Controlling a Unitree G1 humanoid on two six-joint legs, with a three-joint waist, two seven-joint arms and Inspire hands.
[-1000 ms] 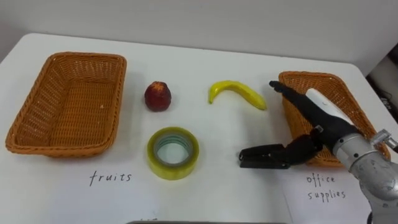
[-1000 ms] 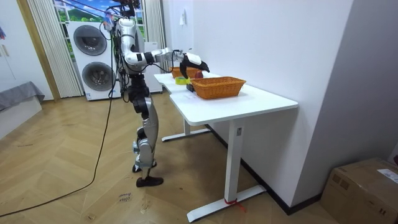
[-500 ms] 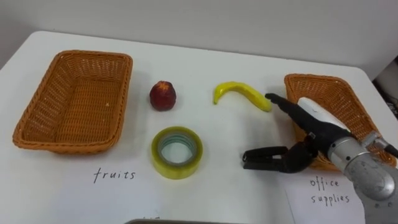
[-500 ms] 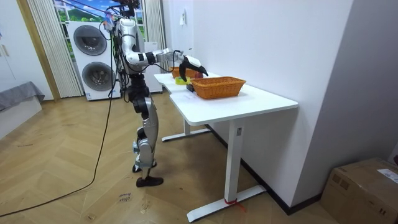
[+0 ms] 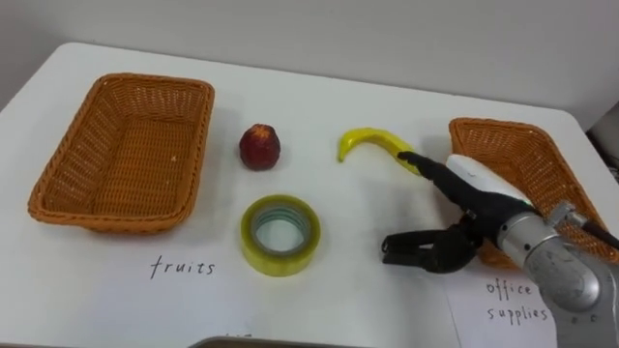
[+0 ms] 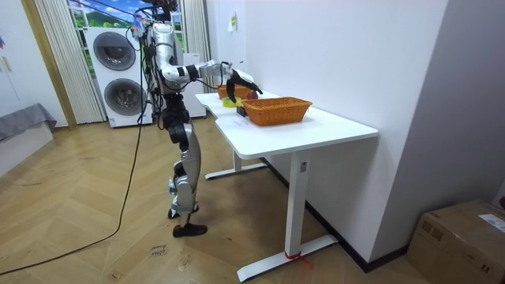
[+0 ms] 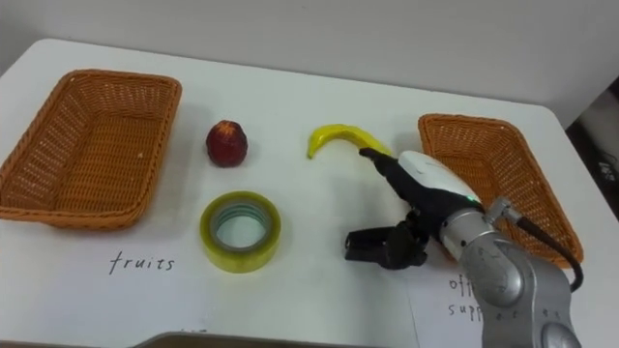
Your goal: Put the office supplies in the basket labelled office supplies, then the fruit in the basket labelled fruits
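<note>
The robot stands at the long side of the white table (image 5: 319,101), with two stacked washing machines (image 6: 118,71) behind it, and its right arm reaches out over the tabletop. The right hand (image 5: 476,198) is open and holds nothing: the fingers are stretched forward and the thumb juts out low to the left, well apart from them. The hand hangs just left of the right basket (image 5: 527,145) and covers that basket's near left corner. The tip of the foremost finger lies over the right end of the banana (image 5: 369,142) (whether it actually touches the fruit I cannot tell from here). The banana lies curved on the table, between the red fruit (image 5: 260,146) and the right basket. The red fruit, round with an orange patch on top, stands just right of the left basket (image 5: 60,164), apart from it. Nearer the robot, between the left basket and the thumb, the roll of yellow tape (image 5: 280,234) lies flat with its hole facing up. Both baskets are woven, orange-brown and rectangular, one towards each side of the table, and all three things lie on the tabletop outside them. A handwritten label (image 5: 183,267) sits on the table in front of the left basket, and a second one sits in front of the right basket
</note>
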